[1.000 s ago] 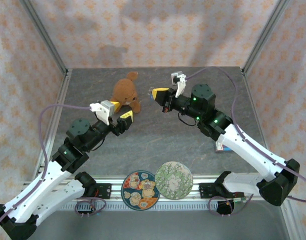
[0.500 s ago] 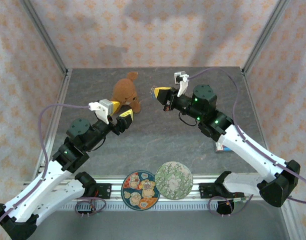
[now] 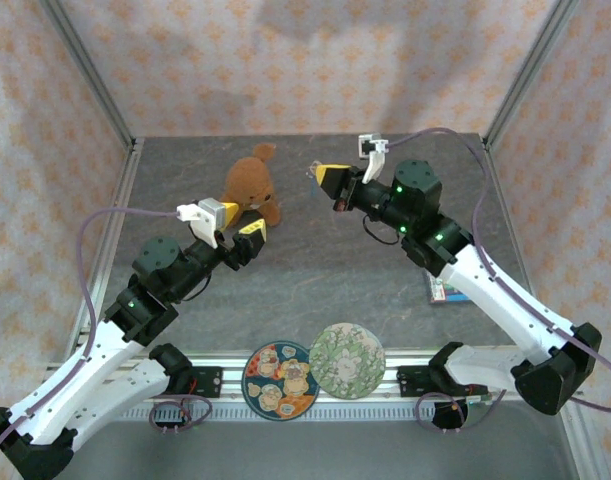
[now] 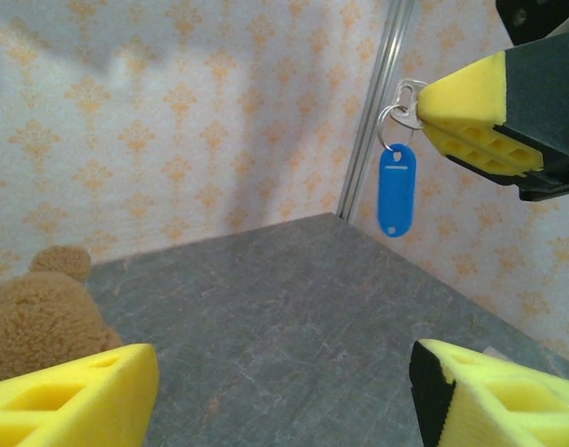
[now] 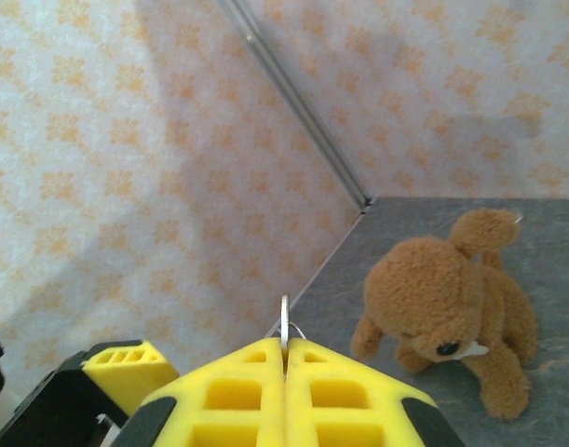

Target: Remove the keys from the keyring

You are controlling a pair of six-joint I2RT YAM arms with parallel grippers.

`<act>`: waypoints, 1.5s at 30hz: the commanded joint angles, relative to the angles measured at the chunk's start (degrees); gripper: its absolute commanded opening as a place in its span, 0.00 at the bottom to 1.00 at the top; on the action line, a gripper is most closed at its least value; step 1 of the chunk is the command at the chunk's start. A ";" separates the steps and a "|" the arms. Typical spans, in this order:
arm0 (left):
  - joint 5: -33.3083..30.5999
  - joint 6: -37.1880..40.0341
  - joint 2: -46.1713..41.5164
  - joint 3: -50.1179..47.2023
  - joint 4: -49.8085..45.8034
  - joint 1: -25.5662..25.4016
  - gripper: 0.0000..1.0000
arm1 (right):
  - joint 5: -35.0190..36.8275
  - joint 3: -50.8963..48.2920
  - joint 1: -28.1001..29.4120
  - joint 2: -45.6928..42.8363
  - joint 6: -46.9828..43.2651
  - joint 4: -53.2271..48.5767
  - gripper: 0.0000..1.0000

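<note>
L arm: no shift vs a sec ago, same reach over the table (image 3: 315,270) toward centre.
L gripper (image 3: 251,232): yellow fingers (image 4: 74,391) spread wide, nothing between them; in its wrist cam (image 4: 284,382) the ring is up and to the right of the gap. Parked and waiting, I'd say.
Teddy bear (image 3: 250,188): sits just behind the L gripper, untouched, same spot. Not part of the job.
Keyring (image 4: 393,116): up in the air, well off the table, pinched at the R fingertips; a sliver of it pokes up from the seam in the R wrist cam (image 5: 284,321).
Blue tag (image 4: 397,189): hangs free under the ring, roughly upright. Can't make out any metal key beside it.
R gripper (image 3: 327,176): pads pressed together on the ring (image 4: 431,119); has crept up and back a little over the last sec, still facing the L one.
R arm: elbow and wrist drawn back to the right with it.
Meaning: ring now lifted and presented, but nothing is off it yet. Next likely calls for the L gripper to close in on the tag while the R one holds; small, swinging target, easy to miss.
</note>
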 commanded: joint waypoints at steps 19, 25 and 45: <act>37.11 -31.08 18.42 12.77 18.25 16.74 0.54 | -25.44 -3.75 -8.80 7.69 22.83 31.16 0.00; 40.23 -37.98 19.61 8.08 31.77 16.73 0.41 | -25.47 -8.12 -8.62 6.57 29.12 41.49 0.00; 37.03 -27.68 15.62 3.69 32.43 11.28 0.40 | -20.99 -8.86 -1.15 3.22 22.18 36.44 0.00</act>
